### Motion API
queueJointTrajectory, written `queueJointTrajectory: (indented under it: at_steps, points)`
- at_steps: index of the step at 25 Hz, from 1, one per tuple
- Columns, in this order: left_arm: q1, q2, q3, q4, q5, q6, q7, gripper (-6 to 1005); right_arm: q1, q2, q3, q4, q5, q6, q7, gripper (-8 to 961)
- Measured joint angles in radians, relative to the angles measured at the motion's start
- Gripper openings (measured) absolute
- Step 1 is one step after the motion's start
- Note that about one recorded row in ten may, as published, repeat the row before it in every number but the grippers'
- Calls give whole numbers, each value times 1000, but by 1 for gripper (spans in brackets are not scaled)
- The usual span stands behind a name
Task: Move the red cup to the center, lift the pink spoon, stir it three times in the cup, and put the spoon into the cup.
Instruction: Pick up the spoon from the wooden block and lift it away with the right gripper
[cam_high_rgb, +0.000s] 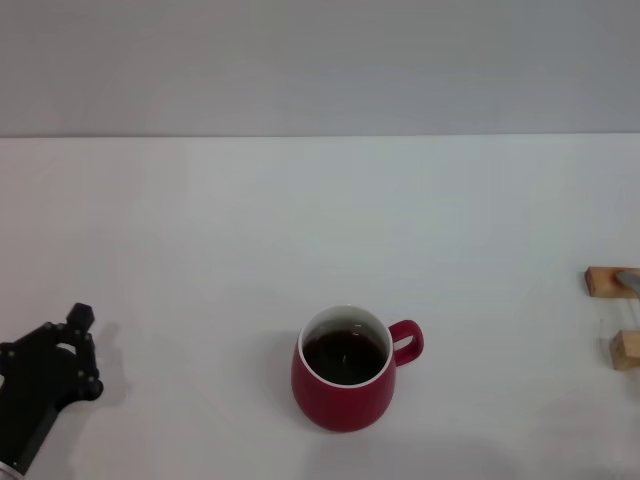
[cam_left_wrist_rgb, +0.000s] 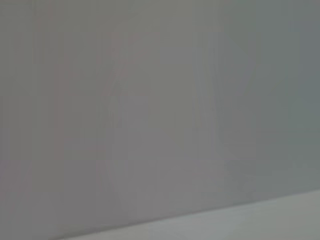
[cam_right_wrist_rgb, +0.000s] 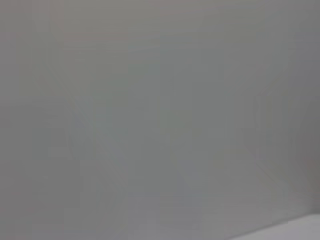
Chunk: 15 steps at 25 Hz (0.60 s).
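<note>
The red cup (cam_high_rgb: 345, 385) stands upright on the white table (cam_high_rgb: 300, 220) at the front middle of the head view. It holds dark liquid and its handle points right. My left gripper (cam_high_rgb: 88, 352) is black and sits low at the front left, well to the left of the cup, closed and empty. The pink spoon does not clearly show in any view. My right gripper is out of view. Both wrist views show only a blank grey wall and a thin strip of table.
Two small wooden blocks (cam_high_rgb: 600, 281) (cam_high_rgb: 625, 350) sit at the table's right edge, with a grey tip (cam_high_rgb: 630, 279) on the far one that I cannot identify. A grey wall stands behind the table.
</note>
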Motion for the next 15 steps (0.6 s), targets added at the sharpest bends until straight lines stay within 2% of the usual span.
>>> queueJointTrajectory:
  at_steps: [6, 15]
  points:
    - [12, 0, -25, 0, -1, 98, 8, -2, -8, -1, -36, -6, 64, 6, 24, 676]
    - [15, 0, -32, 0, -1, 124, 12, -2, -18, -3, -36, -16, 67, 12, 25, 677]
